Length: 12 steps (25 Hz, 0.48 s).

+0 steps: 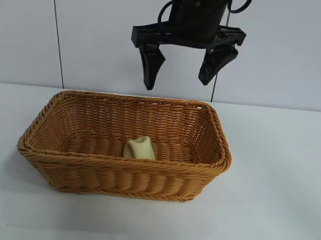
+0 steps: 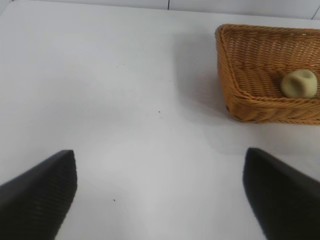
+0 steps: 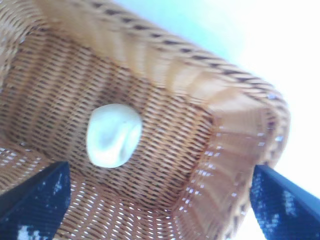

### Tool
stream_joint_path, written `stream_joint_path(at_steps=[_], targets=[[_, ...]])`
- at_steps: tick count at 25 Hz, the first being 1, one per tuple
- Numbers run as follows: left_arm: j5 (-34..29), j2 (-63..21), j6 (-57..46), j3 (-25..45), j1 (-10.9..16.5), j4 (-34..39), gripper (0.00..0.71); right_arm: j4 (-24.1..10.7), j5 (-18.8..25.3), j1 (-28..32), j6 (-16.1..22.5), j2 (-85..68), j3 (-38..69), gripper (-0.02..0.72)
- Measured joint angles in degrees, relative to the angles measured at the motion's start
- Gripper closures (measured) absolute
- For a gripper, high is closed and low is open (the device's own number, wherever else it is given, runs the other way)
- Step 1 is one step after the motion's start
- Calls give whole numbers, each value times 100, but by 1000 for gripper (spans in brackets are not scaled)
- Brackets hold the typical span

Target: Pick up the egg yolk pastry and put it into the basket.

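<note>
The egg yolk pastry (image 1: 140, 148) is found lying on the woven floor of the basket (image 1: 48, 122), close to the inner face of the long wall nearest the exterior camera and roughly midway along that wall. It is touched by nothing but the wicker beneath it. In the right wrist view the egg yolk pastry (image 3: 113, 134) is seen as a pale rounded lump with a shallow dent in its upper face, resting free on the weave of the basket (image 3: 165, 65). The right claw (image 1: 181, 71) is held above the basket, over its near long side, well clear of the rim; its two dark fingers (image 1: 151, 67) point downward and are spread wide apart, and nothing is gripped between them. The basket is set on the white counter (image 1: 276, 209), with its braided rim level. The left claw (image 2: 160, 192) is kept off to one side of the basket, well apart from it, high over bare counter (image 2: 100, 90); its fingers (image 2: 42, 192) are likewise spread wide, with nothing between them. From that side, the basket (image 2: 250, 107) is shown by one corner and a short wall, and the egg yolk pastry (image 2: 299, 83) is visible inside it.
</note>
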State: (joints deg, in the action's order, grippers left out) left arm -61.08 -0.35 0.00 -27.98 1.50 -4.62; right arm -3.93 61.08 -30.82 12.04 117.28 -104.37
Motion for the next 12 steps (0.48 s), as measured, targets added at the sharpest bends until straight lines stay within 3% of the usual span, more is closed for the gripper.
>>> stream_joint_path(at_steps=[12], targets=[[0,0,0,0,0,0,14,-56,219,1633,-11,0,-11,27]])
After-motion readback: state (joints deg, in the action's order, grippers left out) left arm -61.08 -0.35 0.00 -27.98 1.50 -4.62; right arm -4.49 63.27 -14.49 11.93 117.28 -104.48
